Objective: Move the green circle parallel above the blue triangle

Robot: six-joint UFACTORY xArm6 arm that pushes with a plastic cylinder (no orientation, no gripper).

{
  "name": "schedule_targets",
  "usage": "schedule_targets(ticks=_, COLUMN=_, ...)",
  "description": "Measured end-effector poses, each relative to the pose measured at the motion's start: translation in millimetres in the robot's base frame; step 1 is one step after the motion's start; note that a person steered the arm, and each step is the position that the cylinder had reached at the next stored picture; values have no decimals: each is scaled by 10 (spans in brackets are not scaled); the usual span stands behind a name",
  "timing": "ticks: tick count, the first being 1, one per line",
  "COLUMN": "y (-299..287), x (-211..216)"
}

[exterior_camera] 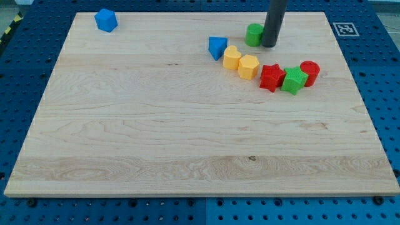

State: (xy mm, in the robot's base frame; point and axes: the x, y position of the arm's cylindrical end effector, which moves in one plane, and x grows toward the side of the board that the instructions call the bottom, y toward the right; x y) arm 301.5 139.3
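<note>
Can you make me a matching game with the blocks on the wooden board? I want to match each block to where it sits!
Things:
1. blue cube block
2. green round block
3. red round block
4. blue triangle block

Places:
A. touching my tip
B. the view's top left corner
C. just left of the two yellow blocks
D. right end of the row

Pairs: 1-B, 2-A, 3-D, 4-C

my tip touches the green circle's right side near the wooden board's top edge; the blue triangle sits just left, the yellow blocks beside it.
</note>
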Motion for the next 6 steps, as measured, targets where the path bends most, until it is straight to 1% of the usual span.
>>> schedule_targets(ticks=1, y=-81, x=-16)
schedule_targets(ticks=2, y=291, x=-17)
schedule_targets(ticks=4, y=-149, x=-429)
schedule_targets(ticks=5, y=-251, x=-379)
schedule_targets(ticks=6, y=37, x=-200)
